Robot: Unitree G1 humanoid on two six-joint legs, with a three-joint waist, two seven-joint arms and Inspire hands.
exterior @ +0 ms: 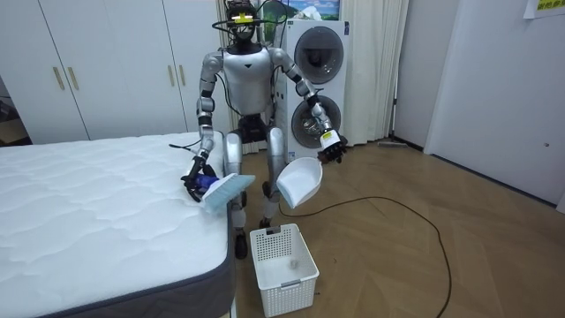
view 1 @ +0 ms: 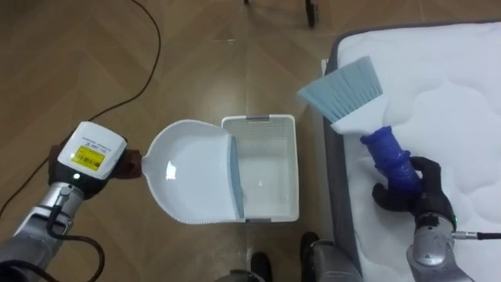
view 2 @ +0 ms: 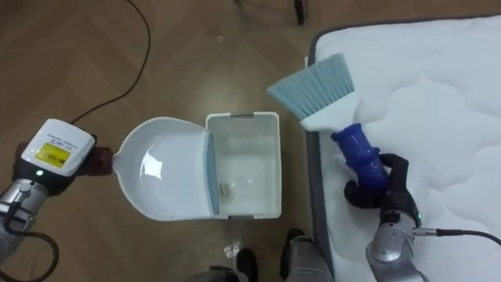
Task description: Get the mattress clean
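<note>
Your right hand [view 1: 423, 182] is curled round the blue handle of the pale-bristled brush [view 1: 356, 113], whose head lies over the edge of the white quilted mattress [view 1: 454, 86]; your left hand [exterior: 335, 150] grips the white plastic dustpan [view 1: 192, 172] above the white slatted basket [view 1: 293, 176] on the floor
</note>
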